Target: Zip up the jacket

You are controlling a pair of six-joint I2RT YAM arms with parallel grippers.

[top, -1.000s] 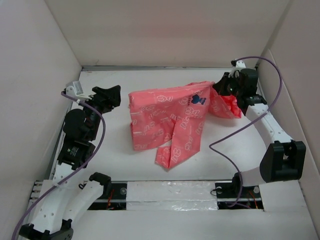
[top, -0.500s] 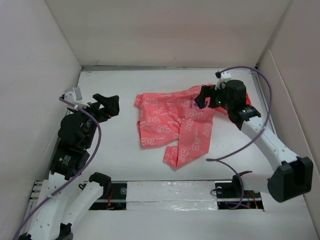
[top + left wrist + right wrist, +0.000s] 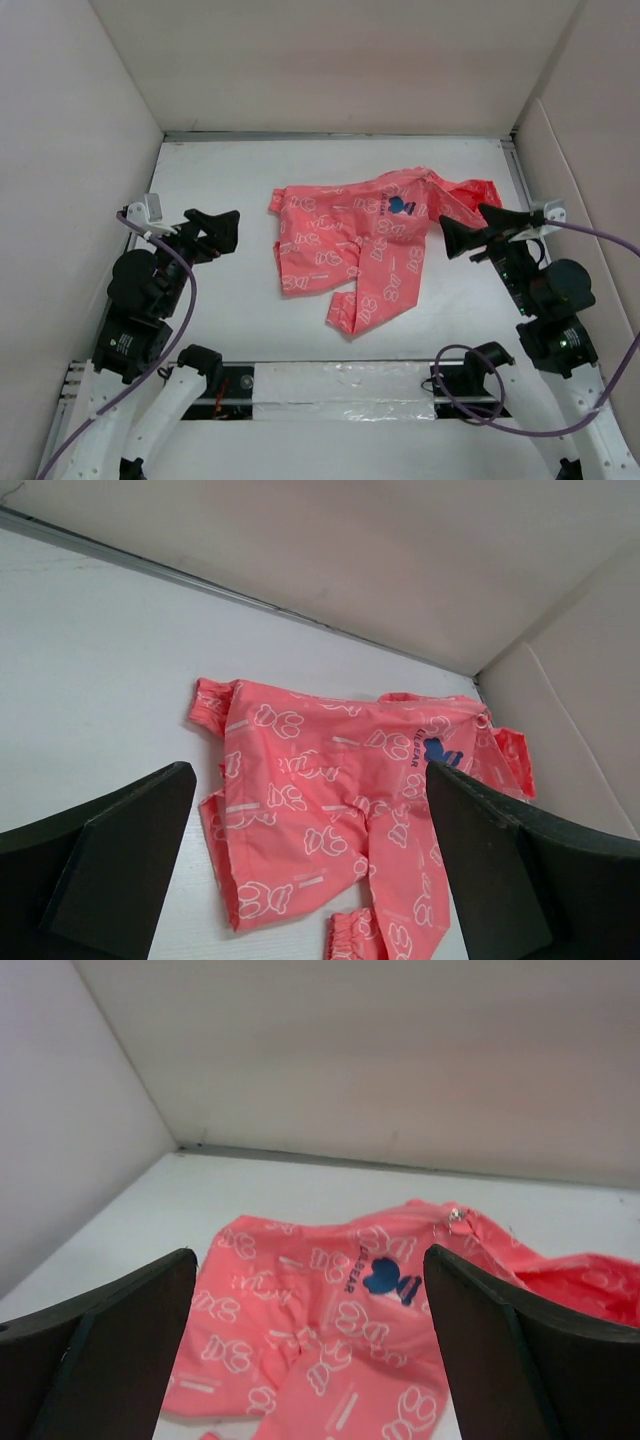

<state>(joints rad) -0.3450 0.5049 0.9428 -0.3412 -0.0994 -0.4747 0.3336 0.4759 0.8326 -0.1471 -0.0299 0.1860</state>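
Presently, jacket (image 3: 350,245) lies crumpled at frame centre on the tabletop (image 3: 220,170), left hand (image 3: 216,231) at middle left and right hand (image 3: 468,236) at middle right both spread and empty; step judged as flattening, next calling for finding its front edges.

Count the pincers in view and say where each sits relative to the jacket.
2. The left pincer is open, left of the jacket and apart from it. The right pincer is open by its right edge, gripping nothing.
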